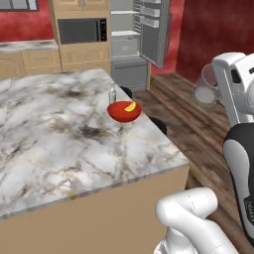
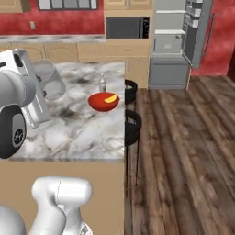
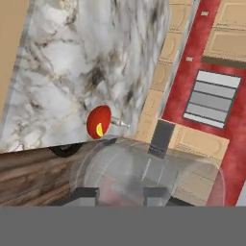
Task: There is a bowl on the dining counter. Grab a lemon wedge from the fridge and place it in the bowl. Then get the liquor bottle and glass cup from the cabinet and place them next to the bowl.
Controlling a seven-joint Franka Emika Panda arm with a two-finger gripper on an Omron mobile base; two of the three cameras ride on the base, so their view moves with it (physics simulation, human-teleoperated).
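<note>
Gripper (image 3: 117, 194) closed on the glass cup (image 3: 149, 175), a clear greyish straight-sided tumbler; dark finger tips (image 3: 84, 194) show at its near wall in the hand view, and in the left base view the cup (image 1: 206, 85) hangs in air off the bench's right side, above the wood plank floor (image 1: 198, 124). Left to right in the left base view: bench (image 1: 54, 134), a wide marble slab, white-grey with dark veins, light wood base; near its far right edge the bowl (image 1: 124, 111), shallow, round, glossy red, with the lemon wedge (image 1: 130, 106), a tiny yellow piece, inside it. Liquor bottle (image 1: 112, 94), small, pale, narrow-necked, stands upright just behind the bowl, near it. Black round stools (image 1: 159, 124) sit by the bench edge. Behind, the fridge (image 1: 134, 44), grey steel, door swung open, white shelves visible.
</note>
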